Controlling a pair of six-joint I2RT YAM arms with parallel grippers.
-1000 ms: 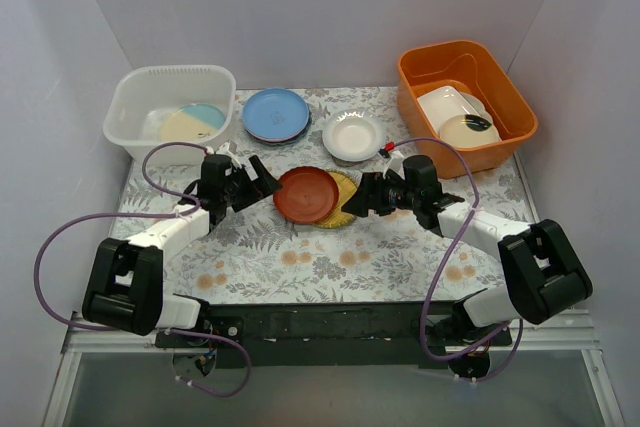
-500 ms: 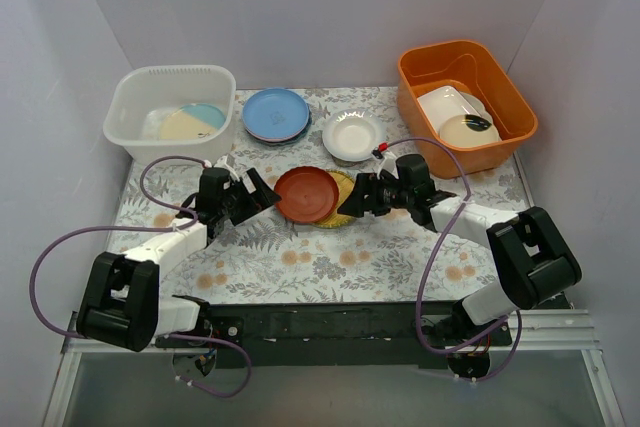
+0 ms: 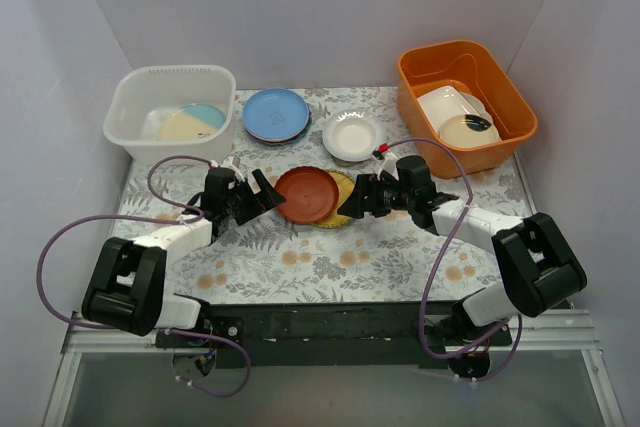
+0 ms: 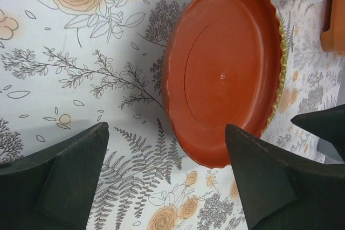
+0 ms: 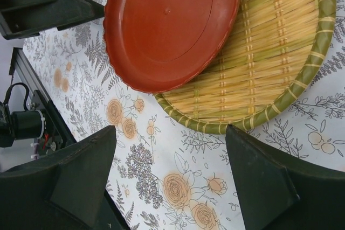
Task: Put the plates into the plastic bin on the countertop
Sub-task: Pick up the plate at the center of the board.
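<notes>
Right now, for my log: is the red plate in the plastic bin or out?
Out: the red plate rests on the yellow plate, on the countertop.

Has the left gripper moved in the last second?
Yes. The left gripper has edged toward the front of the table beside the red plate, which stayed put; its open fingers now nearly reach the rim.

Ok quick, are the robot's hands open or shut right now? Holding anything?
Left hand: open, holding nothing, facing the red plate.
Right hand: open, holding nothing, facing the yellow plate.
</notes>
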